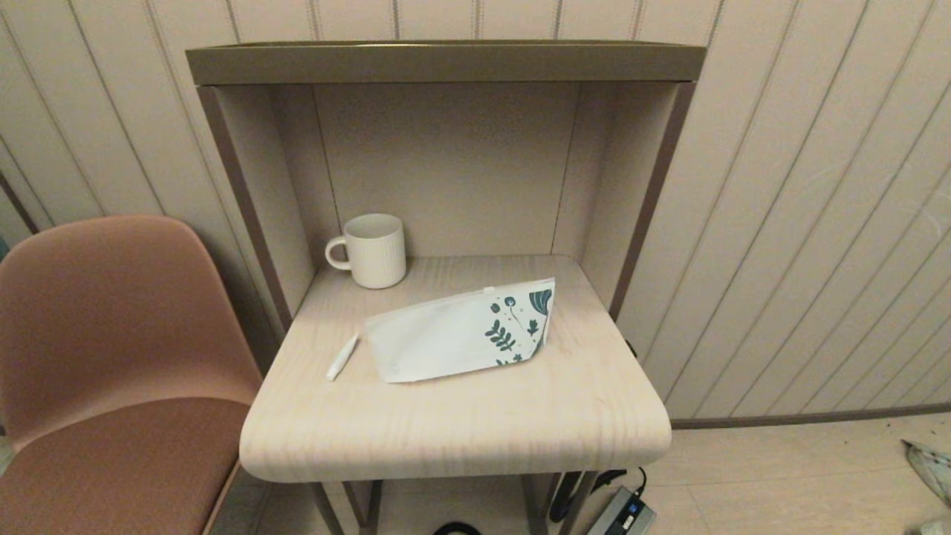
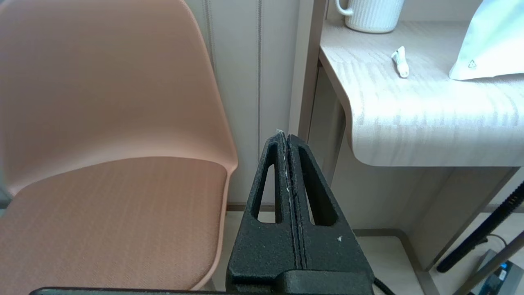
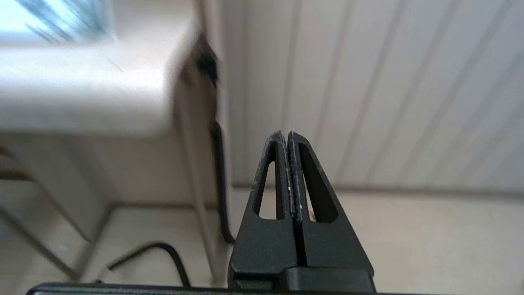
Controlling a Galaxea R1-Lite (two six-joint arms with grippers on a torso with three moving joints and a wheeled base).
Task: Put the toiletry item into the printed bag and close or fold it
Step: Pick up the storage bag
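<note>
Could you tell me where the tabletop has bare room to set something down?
The front strip of the table below the printed bag is free, and the right edge beside it. The back left is crowded: mug, toiletry item.

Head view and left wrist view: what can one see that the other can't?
Only the head view shows the leaf print on the flat white printed bag and the brown shelf top. Only the left wrist view shows the shut black left gripper, low beside the table. Both show the tiny white tube, ribbed white mug, pink chair and pale wooden table.
</note>
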